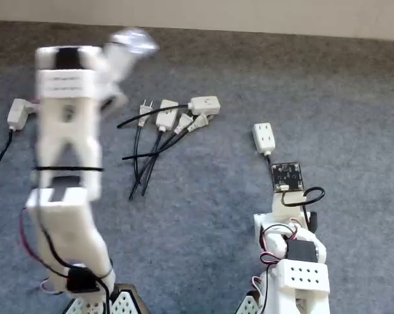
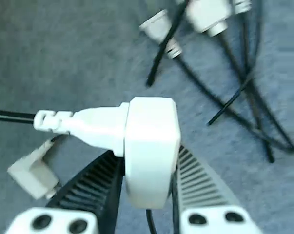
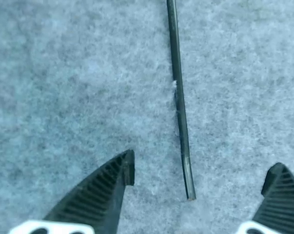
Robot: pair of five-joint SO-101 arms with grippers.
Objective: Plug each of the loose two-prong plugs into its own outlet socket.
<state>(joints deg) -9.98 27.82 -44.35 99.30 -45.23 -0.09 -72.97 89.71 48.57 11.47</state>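
My left gripper [image 2: 147, 155] clamps a white outlet socket [image 2: 151, 122], one plug [image 2: 88, 124] seated in it, upper left from above. My right gripper [image 3: 204, 163] gapes wide, empty, over a black cord [image 3: 178, 97]. A tangle of plugs [image 1: 174, 118], upper centre, looks mostly unjoined: much remains, I judge. Grey carpet [image 1: 216, 216] below; pale wall [image 1: 249, 13] along the top.

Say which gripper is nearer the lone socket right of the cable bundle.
Right. Right gripper sits just short of the lone socket; left gripper holds another socket across the bundle.
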